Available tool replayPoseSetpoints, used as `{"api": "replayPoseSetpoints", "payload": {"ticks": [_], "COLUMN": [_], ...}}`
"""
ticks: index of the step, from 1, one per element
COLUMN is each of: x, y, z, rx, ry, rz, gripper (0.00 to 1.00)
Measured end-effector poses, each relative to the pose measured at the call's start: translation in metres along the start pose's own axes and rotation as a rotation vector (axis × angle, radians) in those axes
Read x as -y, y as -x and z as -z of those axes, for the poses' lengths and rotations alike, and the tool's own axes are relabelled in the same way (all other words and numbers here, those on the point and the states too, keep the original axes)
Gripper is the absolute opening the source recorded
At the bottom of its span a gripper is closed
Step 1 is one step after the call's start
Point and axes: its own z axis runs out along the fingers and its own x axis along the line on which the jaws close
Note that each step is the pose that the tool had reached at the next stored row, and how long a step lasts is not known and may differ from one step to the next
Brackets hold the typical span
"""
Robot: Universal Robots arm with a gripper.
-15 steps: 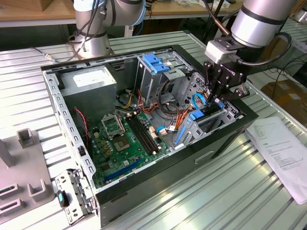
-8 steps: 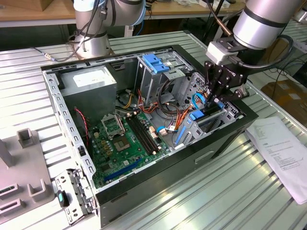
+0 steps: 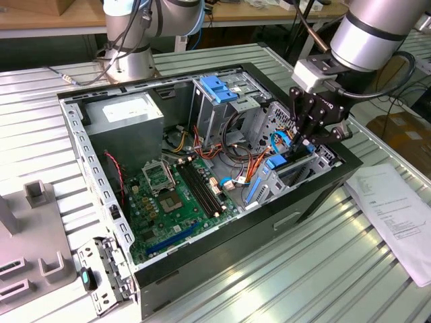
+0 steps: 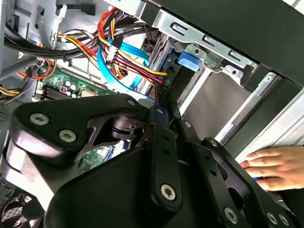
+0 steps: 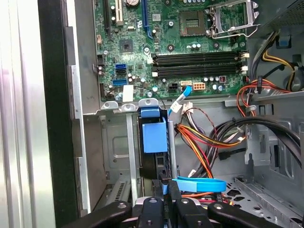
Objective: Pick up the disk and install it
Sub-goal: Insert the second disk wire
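The disk point(image 5: 154, 137) stands on edge in the drive bay at the case's front corner, its blue plastic rail facing up. In the exterior view, the disk point(image 3: 259, 185) sits low in that bay on the exterior view's right. My gripper point(image 3: 298, 145) reaches down into the bay. In the first wrist view my gripper point(image 5: 168, 183) has its two black fingers drawn together at the disk's end. I cannot tell whether they touch it. In the second wrist view, the gripper point(image 4: 156, 102) points at the disk's blue tab point(image 4: 187, 61).
The open computer case point(image 3: 323, 182) lies on a slatted metal table. Inside are a motherboard point(image 3: 175, 195), a grey power supply point(image 3: 128, 118), a blue-latched drive cage point(image 3: 219, 91) and loose cables point(image 5: 209, 137). A hand point(image 4: 278, 166) rests outside the case. A paper sheet point(image 3: 397, 215) lies nearby.
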Motion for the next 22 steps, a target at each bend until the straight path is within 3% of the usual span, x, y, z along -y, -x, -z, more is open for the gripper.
{"api": "replayPoseSetpoints", "payload": {"ticks": [2,5,7,9,12,16,18,22], "x": [0.0001,0.0002,0.0004,0.0005,0.0007,0.0009,0.0009,0.0011], "y": [0.0000,-0.0012,-0.0046,-0.0070,-0.0094,-0.0120,-0.0137,-0.0152], "z": [-0.0001,-0.0001,-0.0002,-0.0002,-0.0003,-0.0005,-0.0007,-0.0016], "rx": [0.0034,0.0256,0.0444,0.0491,0.0607,0.0859,0.0898,0.0908], "ry": [0.0002,0.0017,0.0029,0.0032,0.0039,0.0055,0.0058,0.0058], "rz": [0.000,0.000,0.000,0.000,-0.001,-0.002,-0.002,-0.003], "gripper": [0.16,0.16,0.16,0.16,0.16,0.16,0.16,0.16]}}
